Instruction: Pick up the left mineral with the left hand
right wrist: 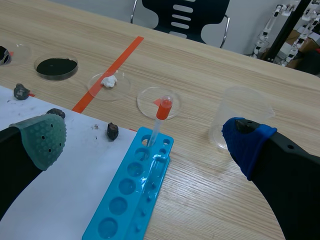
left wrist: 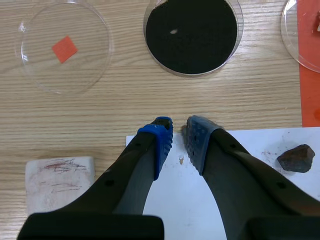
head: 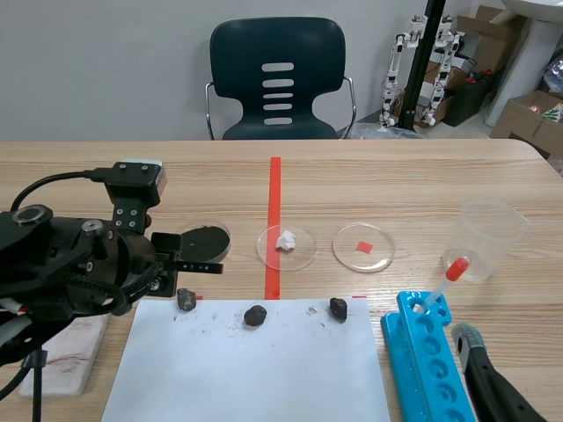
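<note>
I'm looking across a pale wood-grain table (head: 132, 167), matte and level. A dark chair (head: 277, 53) stands past its far edge, and cardboard boxes (head: 528, 114) sit in the room's corner beyond. A white paper (head: 255, 369) lies at the table's near edge. My left gripper (left wrist: 179, 134) hangs over the paper's far left corner, its pads (left wrist: 161, 137) nearly together with only a sliver between them and nothing held. The right gripper (right wrist: 145, 137) sits wide apart by the table's near right corner. The left mineral (head: 186, 299) rests on the paper's far edge, close to that left corner. The middle mineral (head: 255, 315) and right mineral (head: 338, 308) lie further along the same edge (the stone (left wrist: 296, 158) beside my fingers in the left wrist view may be the middle one, I cannot tell). I judge the left mineral to be hard, dense and lumpy. It won't crush, but its uneven faces could twist out of soft pads, and the paper may slide. I'd spread the fingers first, then pinch low across its broadest middle.
</note>
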Controlling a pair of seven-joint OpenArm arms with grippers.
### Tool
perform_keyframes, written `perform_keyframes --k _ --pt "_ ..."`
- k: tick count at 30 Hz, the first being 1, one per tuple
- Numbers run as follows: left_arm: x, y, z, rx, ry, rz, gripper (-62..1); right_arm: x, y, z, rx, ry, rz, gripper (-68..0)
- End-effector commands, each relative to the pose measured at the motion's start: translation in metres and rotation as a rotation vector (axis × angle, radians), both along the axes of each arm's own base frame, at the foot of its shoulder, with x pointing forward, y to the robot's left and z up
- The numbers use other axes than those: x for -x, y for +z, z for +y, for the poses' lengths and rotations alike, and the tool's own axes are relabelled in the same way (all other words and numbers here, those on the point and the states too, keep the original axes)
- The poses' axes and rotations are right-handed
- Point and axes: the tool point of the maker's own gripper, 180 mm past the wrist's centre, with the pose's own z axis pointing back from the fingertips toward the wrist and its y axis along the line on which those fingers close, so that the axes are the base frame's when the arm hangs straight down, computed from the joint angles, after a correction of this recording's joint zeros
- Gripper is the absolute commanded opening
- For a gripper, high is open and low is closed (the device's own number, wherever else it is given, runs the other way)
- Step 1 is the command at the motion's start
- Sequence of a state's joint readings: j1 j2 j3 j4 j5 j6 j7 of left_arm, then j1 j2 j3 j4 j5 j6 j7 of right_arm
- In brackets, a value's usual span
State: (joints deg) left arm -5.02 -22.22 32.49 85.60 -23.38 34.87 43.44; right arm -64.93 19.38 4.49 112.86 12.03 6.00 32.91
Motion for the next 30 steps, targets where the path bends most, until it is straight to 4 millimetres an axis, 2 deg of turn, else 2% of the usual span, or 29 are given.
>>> perform_keyframes --k 1,8,14,16,20,22,24,30 --pt "-0.005 0.005 -0.002 0.000 -0.001 -0.021 -49.6 -0.004 0.009 -0.001 -0.009 -0.005 -0.036 0.4" --pt "0.003 -0.004 -0.019 0.029 -0.039 0.052 -48.8 -0.004 0.009 -0.001 -0.009 -0.005 -0.036 0.4" --pt "0.002 -0.018 -0.017 0.039 -0.010 0.167 -48.5 -0.004 0.009 -0.001 -0.009 -0.005 -0.036 0.4" --pt "0.000 -0.022 -0.015 0.033 0.000 0.188 -42.8 -0.004 0.009 -0.001 -0.009 -0.005 -0.036 0.4" --pt "-0.004 -0.028 -0.012 0.025 0.020 0.214 -24.0 -0.004 0.009 -0.001 -0.009 -0.005 -0.036 0.4" --pt "-0.006 -0.029 -0.012 0.025 0.024 0.216 -17.8 -0.004 0.009 -0.001 -0.009 -0.005 -0.036 0.4" --pt "-0.008 -0.030 -0.013 0.027 0.027 0.217 -15.7 -0.004 0.009 -0.001 -0.009 -0.005 -0.036 0.4" --pt "-0.010 -0.038 -0.013 0.021 0.042 0.251 -15.7 -0.004 0.009 -0.001 -0.009 -0.005 -0.036 0.4"
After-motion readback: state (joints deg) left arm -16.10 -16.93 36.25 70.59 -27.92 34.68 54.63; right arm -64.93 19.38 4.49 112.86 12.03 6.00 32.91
